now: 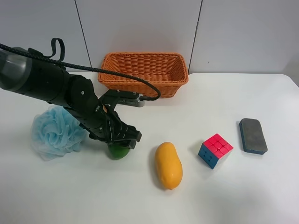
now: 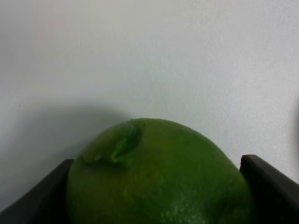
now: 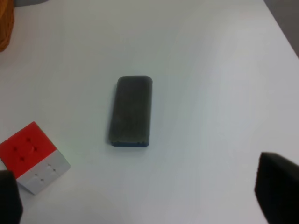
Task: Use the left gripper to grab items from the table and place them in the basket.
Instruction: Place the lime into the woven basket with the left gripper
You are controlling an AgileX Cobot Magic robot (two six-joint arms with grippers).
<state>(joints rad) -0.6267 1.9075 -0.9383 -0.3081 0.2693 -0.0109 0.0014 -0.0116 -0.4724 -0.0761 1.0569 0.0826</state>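
Fingers [image 2: 273, 186] of the black two-fingered left gripper [image 1: 122, 140] are clamped on a round green fruit [image 2: 159, 177] between them, arm [image 1: 51, 84] angled downward.

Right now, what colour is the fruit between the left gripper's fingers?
The fruit is green; see the left wrist view.

We find the green fruit [image 1: 119, 152] boxed in, blue pouf [image 1: 56, 130] just left of it, mango [image 1: 168, 165] near on its right, open table [image 1: 219, 102] running far toward the basket [image 1: 143, 72], cube [image 1: 215, 150] and eraser [image 1: 252, 136] well off right.
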